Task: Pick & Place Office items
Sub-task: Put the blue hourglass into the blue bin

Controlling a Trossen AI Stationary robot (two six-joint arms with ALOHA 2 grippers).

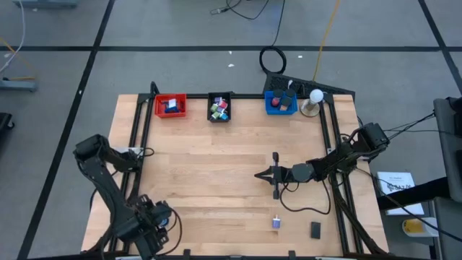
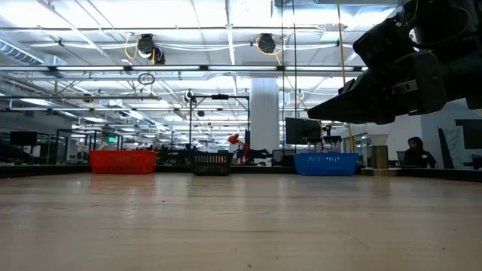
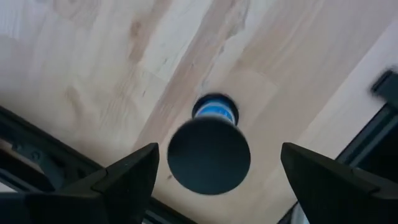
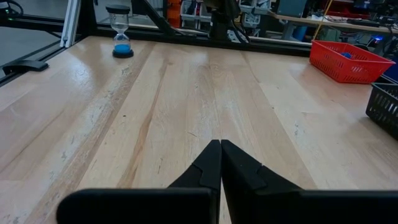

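A small hourglass with black end discs and blue sand (image 3: 209,155) stands upright on its base on the wooden table, also in the right wrist view (image 4: 120,32). My left gripper (image 3: 217,165) hangs above it near the table's near left corner (image 1: 155,220), pointing down and open, one finger on either side and well clear of it. My right gripper (image 4: 221,149) is shut and empty, hovering mid-table (image 1: 258,174) and pointing toward the left edge. A small blue-and-white item (image 1: 276,222) and a flat black item (image 1: 315,230) lie near the near edge.
Along the far edge stand a red tray (image 1: 171,106), a black tray (image 1: 219,107) with several coloured items, and a blue tray (image 1: 281,102), with a white ball lamp (image 1: 315,97) beside it. Black rails run along the table's sides. Bare wood lies between the arms.
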